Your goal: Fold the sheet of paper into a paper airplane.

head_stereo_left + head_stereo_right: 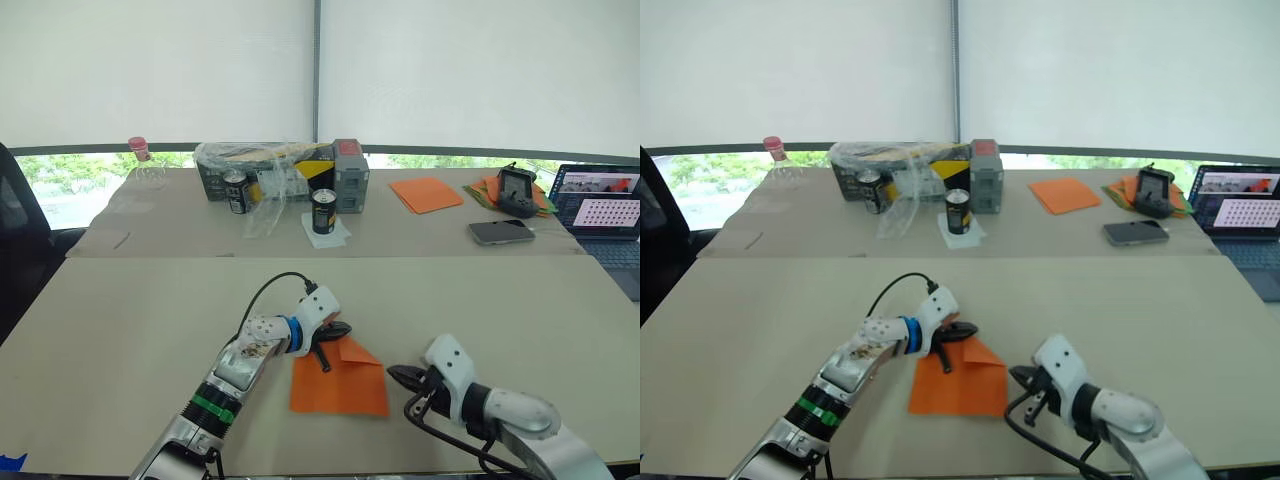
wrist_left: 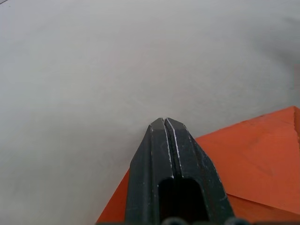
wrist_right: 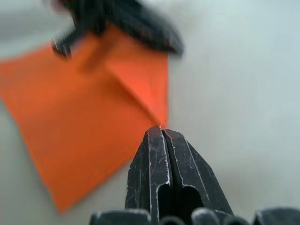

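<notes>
Flat on the near desk lies the sheet of paper, one corner folded over. Left tool, fingers pressed together, touches its far edge; right tool, also closed, sits just beside it.

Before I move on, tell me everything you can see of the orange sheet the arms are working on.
The sheet of paper is thin, plain, bright orange and lies on the near tan table. Its near part is flat with straight edges; at the far end one corner is folded over into a triangular flap, so that end comes to a point. The left gripper, fingers shut, rests at the far left part of the sheet by the flap. The right gripper, also shut, sits just beside the sheet's right edge; contact there is unclear.
</notes>
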You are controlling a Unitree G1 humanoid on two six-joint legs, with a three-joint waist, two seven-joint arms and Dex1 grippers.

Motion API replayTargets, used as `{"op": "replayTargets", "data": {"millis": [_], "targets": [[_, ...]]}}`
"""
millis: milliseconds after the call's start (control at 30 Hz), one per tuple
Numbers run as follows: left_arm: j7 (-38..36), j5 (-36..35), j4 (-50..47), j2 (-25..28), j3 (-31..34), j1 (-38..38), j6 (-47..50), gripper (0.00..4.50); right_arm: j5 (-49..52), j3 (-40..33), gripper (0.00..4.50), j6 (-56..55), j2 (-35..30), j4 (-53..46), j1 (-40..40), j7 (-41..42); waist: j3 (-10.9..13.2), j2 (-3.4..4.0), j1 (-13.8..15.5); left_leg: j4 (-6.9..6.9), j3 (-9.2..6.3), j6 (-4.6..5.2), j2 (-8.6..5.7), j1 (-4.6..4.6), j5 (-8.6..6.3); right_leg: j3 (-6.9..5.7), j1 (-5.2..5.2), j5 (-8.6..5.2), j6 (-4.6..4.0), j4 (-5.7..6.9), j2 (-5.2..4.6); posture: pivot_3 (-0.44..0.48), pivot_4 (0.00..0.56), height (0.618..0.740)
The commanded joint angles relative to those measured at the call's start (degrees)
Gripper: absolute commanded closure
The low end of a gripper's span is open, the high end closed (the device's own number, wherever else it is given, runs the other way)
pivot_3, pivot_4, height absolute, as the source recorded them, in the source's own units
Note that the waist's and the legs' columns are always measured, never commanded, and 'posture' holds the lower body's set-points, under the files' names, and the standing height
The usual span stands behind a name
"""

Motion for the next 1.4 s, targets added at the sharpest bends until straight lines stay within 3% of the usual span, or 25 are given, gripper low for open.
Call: {"op": "replayTargets", "data": {"millis": [33,233,367,633,767,833,1033,1200,1400], "targets": [[-0.7,0.0,1.0,0.1,-1.2,2.2,1.4,4.5,-1.9,3.1,4.43,0.0,0.8,0.1,-5.2,-1.4,0.0,0.01,0.0,0.0,-0.01,0.0,0.0,0.0,0.0,-0.01,0.0,0.0,0.01,0.01,0.0,0.0,0.15,0.74],[0.3,-0.9,-0.4,0.3,0.3,2.2,2.6,4.5,-7.6,11.4,4.43,0.0,3.6,9.4,-11.5,-3.2,0.0,0.02,0.0,-0.02,0.0,0.0,-0.07,-0.08,0.0,-0.01,-0.1,0.14,-0.27,-0.02,-0.03,0.0,0.15,0.74],[1.6,-5.1,-4.0,-0.5,4.7,2.7,7.5,4.5,-10.3,15.8,4.43,1.8,3.8,13.8,-12.8,-2.5,0.1,0.05,-0.3,-0.02,0.01,0.0,-0.08,-0.11,0.0,0.01,-0.15,0.15,-0.28,0.0,-0.06,0.0,0.15,0.74],[10.5,-20.9,-22.0,0.9,27.0,4.5,29.3,4.5,-10.9,17.7,4.43,4.0,2.9,15.2,-12.8,-1.4,0.1,0.03,-0.8,-0.02,-0.03,-0.01,0.03,-0.12,0.0,-0.01,-0.24,0.14,-0.29,0.1,0.03,0.0,0.15,0.74],[10.9,-29.1,-31.0,3.0,33.2,9.9,38.9,4.5,-11.0,19.3,4.43,3.5,3.6,16.9,-14.2,-0.4,0.1,0.03,-1.1,-0.06,-0.01,-0.1,0.02,0.0,-0.06,0.03,-0.17,0.14,-0.29,0.09,0.02,0.0,0.15,0.74],[12.5,-31.3,-33.5,2.4,35.1,12.2,40.2,3.96,-11.3,19.9,4.5,2.9,3.7,17.7,-15.0,0.2,0.1,-0.03,-1.0,-0.06,-0.02,-0.12,0.02,0.03,-0.07,0.03,-0.15,0.14,-0.3,0.09,0.03,0.0,0.15,0.74],[17.1,-33.6,-37.5,1.7,33.5,16.8,43.2,1.99,-12.1,20.6,4.5,2.5,4.3,18.6,-15.8,1.2,0.1,-0.08,-1.1,-0.06,-0.03,-0.25,0.15,0.13,0.0,0.03,-0.1,0.24,-0.48,0.11,0.17,0.0,0.15,0.74],[20.7,-31.6,-36.7,0.3,28.1,17.5,40.5,1.99,-13.0,21.0,4.5,2.2,4.4,18.4,-15.7,1.5,0.1,-0.1,-1.1,-0.08,-0.03,-0.27,0.14,0.14,0.0,0.04,-0.1,0.24,-0.52,0.11,0.17,0.0,0.15,0.74],[23.7,-32.0,-33.8,-2.5,27.7,15.9,38.3,1.99,-13.8,20.4,4.5,2.2,4.4,18.0,-15.2,1.1,0.1,-0.1,-1.1,-0.1,-0.03,-0.28,0.15,0.14,0.0,0.04,-0.12,0.22,-0.56,0.11,0.18,0.0,0.15,0.74]]}}
